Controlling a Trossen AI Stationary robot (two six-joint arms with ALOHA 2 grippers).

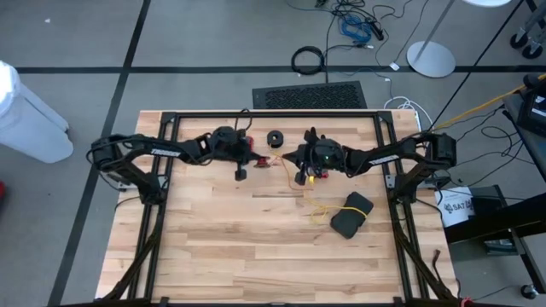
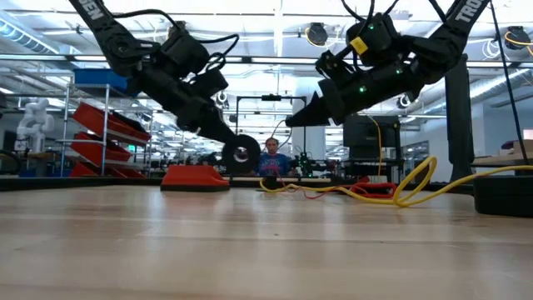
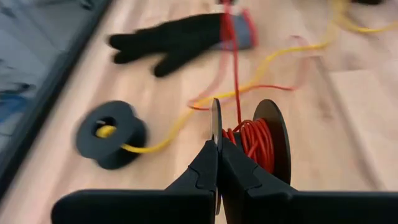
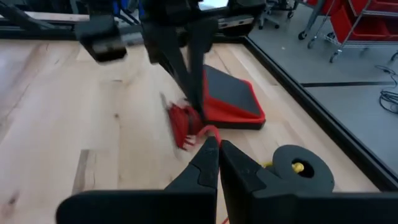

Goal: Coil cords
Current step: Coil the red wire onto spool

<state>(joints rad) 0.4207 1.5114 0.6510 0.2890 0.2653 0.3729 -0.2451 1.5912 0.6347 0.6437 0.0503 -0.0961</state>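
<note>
our left gripper [image 3: 217, 163] pinches the red reel's [image 3: 264, 144] flange above the table; our right gripper [image 4: 217, 163] nips the red-orange cord [image 4: 208, 132]. the cord looks light and floppy, so we'd grip the stiff reel.

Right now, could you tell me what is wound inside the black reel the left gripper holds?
The reel in the left gripper carries red-orange cord wound round its core, with a strand trailing off toward the glove. The core itself is covered by the windings.
</note>
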